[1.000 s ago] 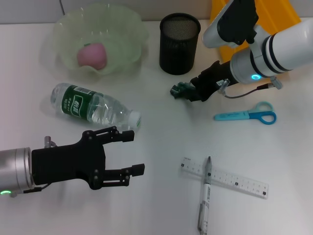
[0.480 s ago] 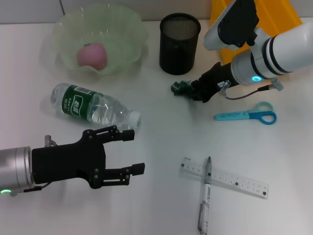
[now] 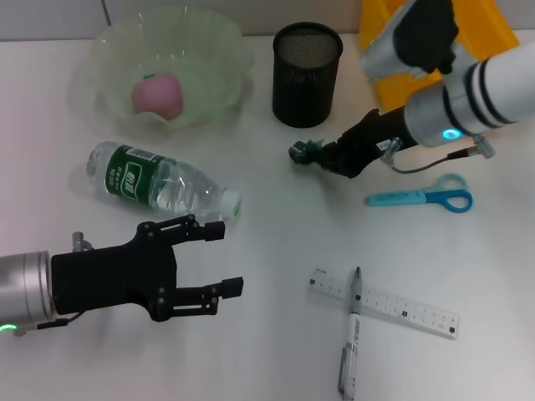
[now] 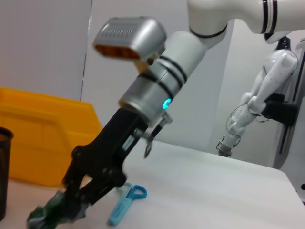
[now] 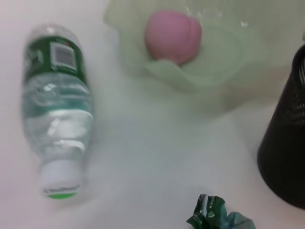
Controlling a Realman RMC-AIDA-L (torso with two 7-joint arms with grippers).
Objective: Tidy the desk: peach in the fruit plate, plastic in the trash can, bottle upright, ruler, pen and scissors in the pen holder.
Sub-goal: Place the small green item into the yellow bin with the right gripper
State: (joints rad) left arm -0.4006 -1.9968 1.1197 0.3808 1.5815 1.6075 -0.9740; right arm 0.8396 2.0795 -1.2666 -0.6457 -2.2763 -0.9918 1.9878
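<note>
Rightward and slightly up is how the right arm's white body has shifted since a second ago, while the right gripper (image 3: 316, 155) is kept low over the desk (image 3: 276, 234), its dark fingers pinched on the crumpled green plastic (image 3: 305, 151) just below the black mesh pen holder (image 3: 307, 73). That same pinch is caught from the left wrist view, where the plastic (image 4: 45, 214) is seen clamped at the fingertips just above the desk. The left gripper (image 3: 219, 261) is parked near the front left, fingers spread wide, nothing between them, a touch further left than before. The bottle (image 3: 160, 182) is left lying on its side just above that gripper, cap toward the right. The peach (image 3: 157, 93) is already settled in the pale green fruit plate (image 3: 100, 50). The blue scissors (image 3: 422, 198) are lying right of centre, and the pen (image 3: 350, 331) is laid across one end of the clear ruler (image 3: 393, 304) at the front. The yellow bin (image 3: 489, 21) is seen behind the right arm.
</note>
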